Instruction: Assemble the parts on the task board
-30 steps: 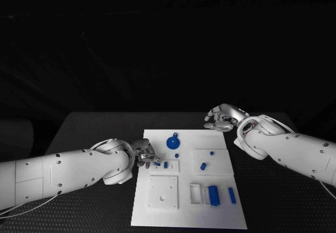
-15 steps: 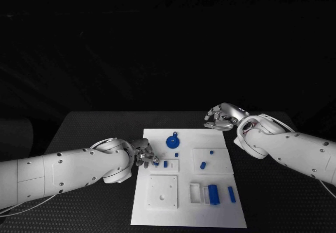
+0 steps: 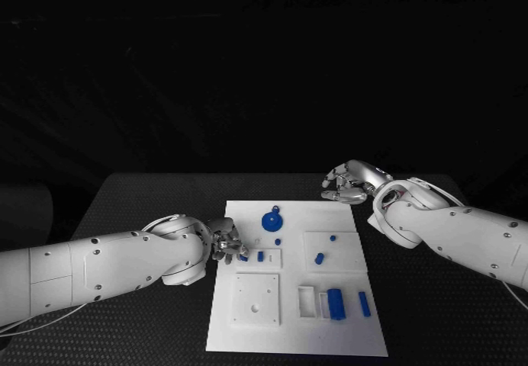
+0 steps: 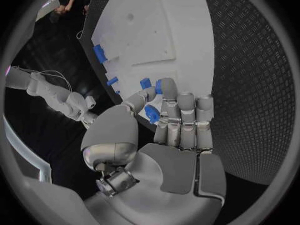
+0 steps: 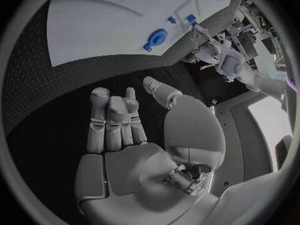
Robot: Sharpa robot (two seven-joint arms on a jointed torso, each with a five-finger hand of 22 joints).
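Observation:
The white task board [image 3: 255, 331] lies mid-table. My left hand [image 3: 228, 245] is at the board's left edge, beside a small raised block [image 3: 268, 260] that holds a short blue peg [image 3: 261, 257]. In the left wrist view, thumb and fingers [image 4: 178, 110] pinch a small blue part [image 4: 152, 113] just over the board [image 4: 156, 35]. My right hand [image 3: 350, 185] hovers over the black table past the board's far right corner, loosely curled and holding nothing; its fingers [image 5: 112, 120] lie side by side with the thumb apart. A round blue disc [image 3: 271, 223] sits at the far end.
Small blue pieces [image 3: 319, 260] stand on the right square plate. A blue cylinder [image 3: 336, 303] and a blue bar [image 3: 364, 304] lie near the front right, next to a white slot. A square plate with a hole [image 3: 256, 301] sits at the front left.
My left hand has edged slightly left beside the small raised block, keeping the blue part pinched. The right hand has barely moved.

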